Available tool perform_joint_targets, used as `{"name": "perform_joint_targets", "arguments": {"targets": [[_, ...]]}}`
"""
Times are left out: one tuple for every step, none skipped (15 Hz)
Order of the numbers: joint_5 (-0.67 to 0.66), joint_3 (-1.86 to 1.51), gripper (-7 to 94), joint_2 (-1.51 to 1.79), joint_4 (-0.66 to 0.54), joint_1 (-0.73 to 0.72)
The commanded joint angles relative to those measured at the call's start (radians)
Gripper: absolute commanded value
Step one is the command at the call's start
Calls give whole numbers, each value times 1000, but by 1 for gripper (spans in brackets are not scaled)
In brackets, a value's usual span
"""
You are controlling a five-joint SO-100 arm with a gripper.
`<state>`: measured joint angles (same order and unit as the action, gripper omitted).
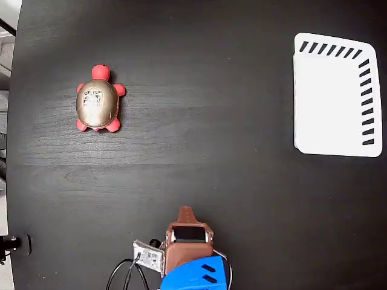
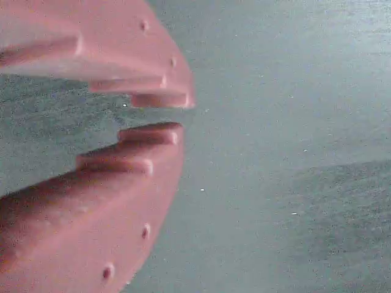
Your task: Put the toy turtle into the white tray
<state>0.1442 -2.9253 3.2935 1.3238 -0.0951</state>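
- Toy turtle (image 1: 98, 100): upper left of the dark surface (image 1: 199, 151), well apart from everything.
- White tray (image 1: 336, 96): far right, empty.
- Gripper (image 2: 160, 115): jaws nearly closed, holding nothing.
- Advice: widen jaws, straddle the shell's narrow sides, descend squarely.

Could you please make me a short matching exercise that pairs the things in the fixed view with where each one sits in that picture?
Things:
1. toy turtle
2. white tray
3. gripper

Places in the fixed view:
A. bottom centre
B. upper left
C. upper right

Pairs: 1-B, 2-C, 3-A
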Motion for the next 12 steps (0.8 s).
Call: {"name": "perform_joint_targets", "arguments": {"targets": [[-3,26,0,25,5,-41],[-6,38,0,-38,-29,-48],[-40,54,0,-118,-77,-52],[-77,89,0,-199,-117,-57],[-97,141,0,-278,-143,-58],[-138,202,0,-353,-163,-58],[-206,275,0,-434,-178,-58],[-252,350,0,-525,-204,-57],[-250,426,0,-611,-213,-57],[-247,515,0,-699,-210,-67],[-242,621,0,-808,-195,-74],[-235,719,0,-916,-186,-75]]}}
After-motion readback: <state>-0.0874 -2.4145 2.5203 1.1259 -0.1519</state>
